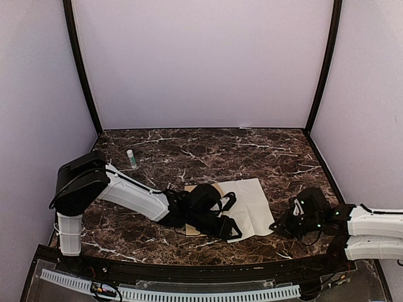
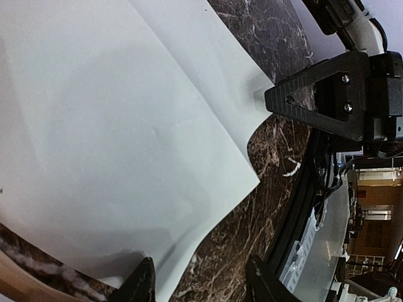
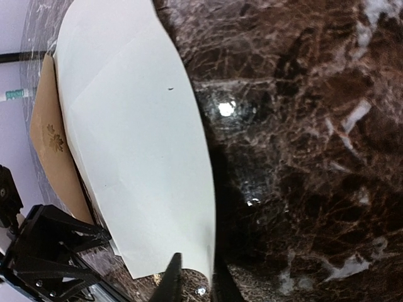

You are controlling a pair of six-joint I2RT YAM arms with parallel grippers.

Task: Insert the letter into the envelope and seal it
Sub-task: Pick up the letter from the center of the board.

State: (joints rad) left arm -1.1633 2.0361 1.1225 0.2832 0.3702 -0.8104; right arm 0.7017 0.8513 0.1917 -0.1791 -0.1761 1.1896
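Note:
The letter (image 1: 250, 202) lies plain pale side up at the table's middle, with one crease showing. It also shows in the left wrist view (image 2: 113, 126) and in the right wrist view (image 3: 138, 145). The brown envelope (image 1: 203, 187) lies partly under its left side, its dark emblem visible in the right wrist view (image 3: 55, 138). My left gripper (image 1: 232, 229) is open, its jaws straddling the letter's near edge (image 2: 201, 283). My right gripper (image 1: 275, 225) is closing on the letter's near right edge (image 3: 195, 283), which is lifted slightly off the table.
A small green glue stick with a white cap (image 1: 131, 158) stands at the back left. The dark marble table (image 1: 264, 151) is walled by pale panels. The table's front rail (image 1: 189, 270) runs close in front of both grippers.

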